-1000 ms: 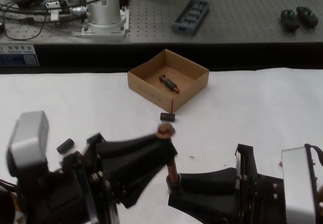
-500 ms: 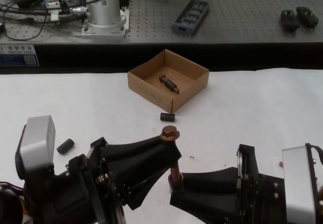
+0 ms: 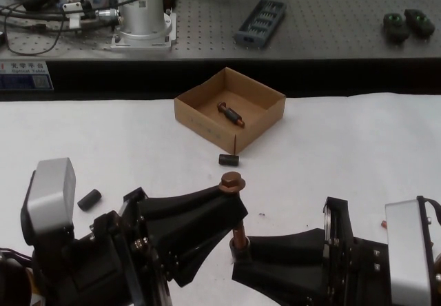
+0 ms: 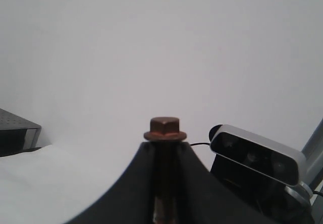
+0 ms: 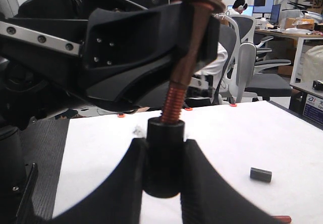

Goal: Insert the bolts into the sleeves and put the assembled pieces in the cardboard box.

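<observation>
Left tool (image 4: 165,152) pinches the bolt (image 4: 165,129), right tool (image 5: 164,156) clamps the sleeve (image 5: 164,133); the table (image 3: 344,154) stretches ahead to the cardboard box (image 3: 207,131), one assembled piece (image 3: 231,114) inside.

White bench (image 3: 358,154), cardboard box (image 3: 204,123), two sleeves (image 3: 229,160)

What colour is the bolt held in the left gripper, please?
The bolt is copper-brown, clearest in the right wrist view.

My white tabletop (image 3: 344,134) adjoins a perforated optical table (image 3: 331,16); office chairs (image 5: 248,62) and monitors (image 5: 266,3) stand beyond.
</observation>
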